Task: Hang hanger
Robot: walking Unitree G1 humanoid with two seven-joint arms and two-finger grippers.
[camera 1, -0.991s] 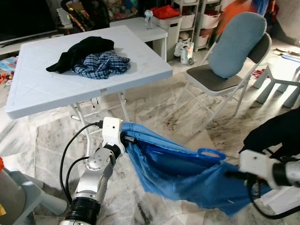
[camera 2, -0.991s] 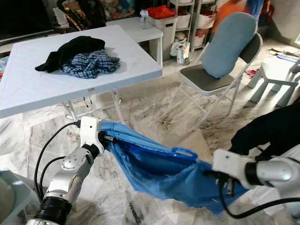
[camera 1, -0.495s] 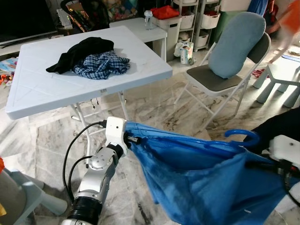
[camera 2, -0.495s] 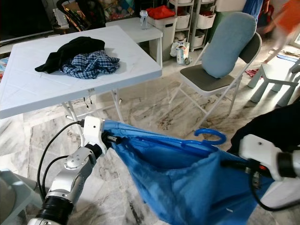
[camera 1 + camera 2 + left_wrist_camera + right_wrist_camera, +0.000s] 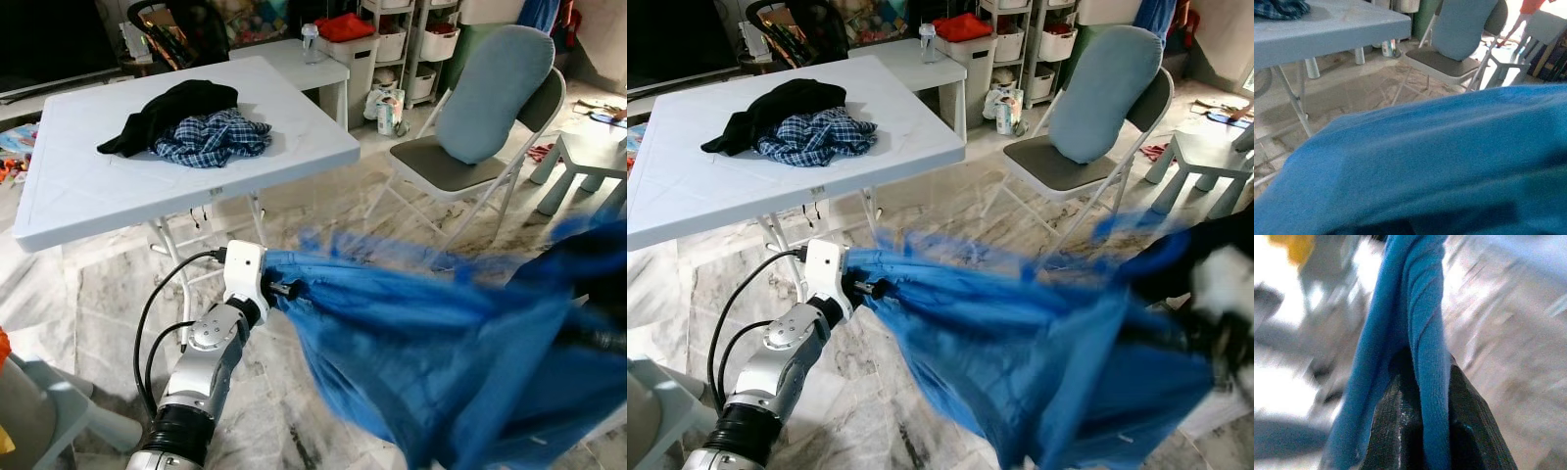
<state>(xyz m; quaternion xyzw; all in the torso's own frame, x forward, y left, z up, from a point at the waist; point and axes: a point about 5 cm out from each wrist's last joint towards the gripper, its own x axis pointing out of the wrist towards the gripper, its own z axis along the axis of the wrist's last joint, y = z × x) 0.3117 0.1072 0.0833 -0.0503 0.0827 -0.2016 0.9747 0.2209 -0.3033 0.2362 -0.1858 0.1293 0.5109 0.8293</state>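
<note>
A big blue garment (image 5: 441,333) hangs stretched between my two arms above the marble floor, smeared by motion. My left gripper (image 5: 285,290) is low at the left, shut on the garment's left edge; in the left wrist view blue cloth (image 5: 1440,161) covers its fingers. At the far right my right arm (image 5: 1220,294) is a pale blur behind the cloth. The right wrist view shows my right gripper (image 5: 1425,382) with its black fingers (image 5: 1393,421) pinched shut on a fold of the blue cloth. The hanger cannot be made out in the blur.
A white folding table (image 5: 294,147) stands ahead on the left with a black and a plaid garment (image 5: 196,122) on it. A folding chair (image 5: 460,166) with a blue cushion is ahead on the right, a small grey table (image 5: 588,157) beyond it, a grey stool (image 5: 39,411) at the lower left.
My right arm has swung up and to the right, pulling the blue garment higher and wider; the cloth now blurs and hides the hanger hook. The left gripper has barely moved.
</note>
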